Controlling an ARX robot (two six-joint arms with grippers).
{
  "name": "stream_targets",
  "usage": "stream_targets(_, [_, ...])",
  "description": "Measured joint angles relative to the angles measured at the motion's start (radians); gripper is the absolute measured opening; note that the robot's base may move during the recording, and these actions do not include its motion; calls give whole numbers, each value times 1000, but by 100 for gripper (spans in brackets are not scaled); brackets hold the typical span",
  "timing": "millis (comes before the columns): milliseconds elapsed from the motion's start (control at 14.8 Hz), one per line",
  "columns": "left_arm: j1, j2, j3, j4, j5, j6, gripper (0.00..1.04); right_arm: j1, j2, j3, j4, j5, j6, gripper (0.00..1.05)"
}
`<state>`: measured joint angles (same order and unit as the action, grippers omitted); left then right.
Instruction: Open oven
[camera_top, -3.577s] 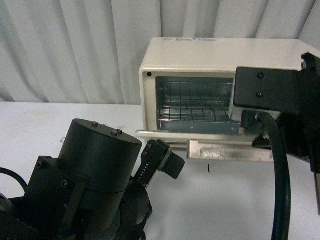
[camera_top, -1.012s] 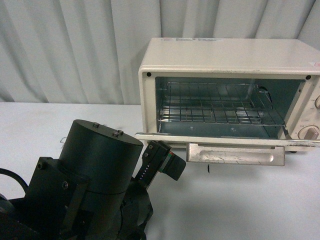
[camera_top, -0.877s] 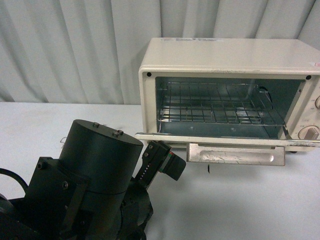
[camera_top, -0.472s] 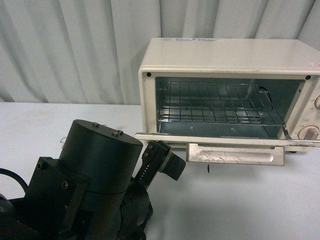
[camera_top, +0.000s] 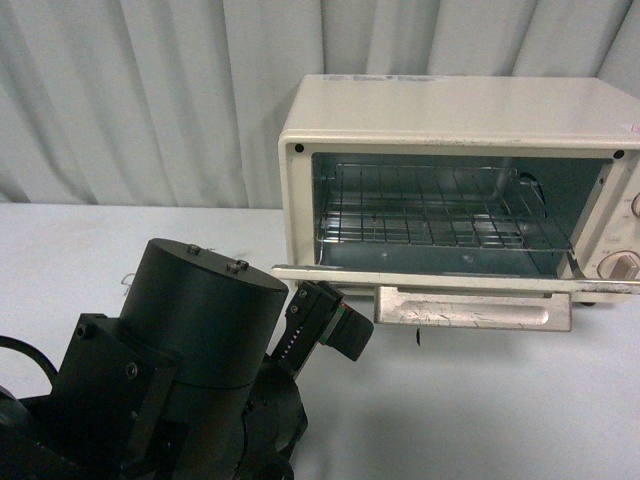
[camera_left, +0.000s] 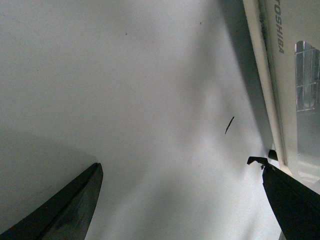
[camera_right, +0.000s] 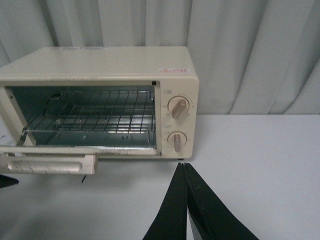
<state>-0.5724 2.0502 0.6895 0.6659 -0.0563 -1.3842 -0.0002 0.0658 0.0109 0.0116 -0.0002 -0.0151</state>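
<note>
The cream-white oven (camera_top: 450, 110) stands at the back right of the table. Its drop-down door (camera_top: 450, 280) is partly open, with the beige bar handle (camera_top: 470, 308) at the front. The wire rack (camera_top: 430, 215) shows inside, and one knob (camera_top: 622, 265) shows at the right edge. In the right wrist view the oven (camera_right: 100, 65) shows both knobs (camera_right: 177, 107). My right gripper (camera_right: 184, 166) is shut and empty, low over the table, apart from the oven. My left gripper (camera_left: 181, 167) is open and empty over the table beside the door's edge (camera_left: 265, 85). The left arm (camera_top: 200, 350) fills the lower left.
A white table (camera_top: 500, 400) carries the oven. A small dark mark (camera_top: 417, 337) lies on the table in front of the handle. A grey-white curtain (camera_top: 150, 100) hangs behind the table.
The right arm, which covered the oven's right side 3.6 s ago, has drawn back out of the front view. The door stays open. Nothing has moved in the last second.
</note>
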Motion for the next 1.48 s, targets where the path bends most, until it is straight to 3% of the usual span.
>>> stream_targets(337, [0,0,0,-1,0,0,98,0,-63,0,-15,0,0,2])
stream_targets(405, [0,0,0,-1,0,0,98,0,-63,0,-15,0,0,19])
stream_targets(607, [0,0,0,-1,0,0,98,0,-63,0,-15,0,0,48])
stream_targets(877, [0,0,0,-1,0,0,98,0,-63,0,-15,0,0,95])
stream_targets(945, [0,20,-71,195,-61,73,98,0,-63,0,-15,0,0,98])
stream_targets(1147, [74,-135,-289,409,62,293,98,0,-63,0,-15,0,0,98])
stream_targets(1215, [112,-273,-369,425,132,379,98,0,-63,0,-15,0,0,98])
stream_targets(1350, [166,-434,-478,362,160,474,98,0,-63,0,-16,0,0,98])
stream_targets(1485, [229,-654,-532,266,105,561,98,0,-63,0,-16,0,0,98])
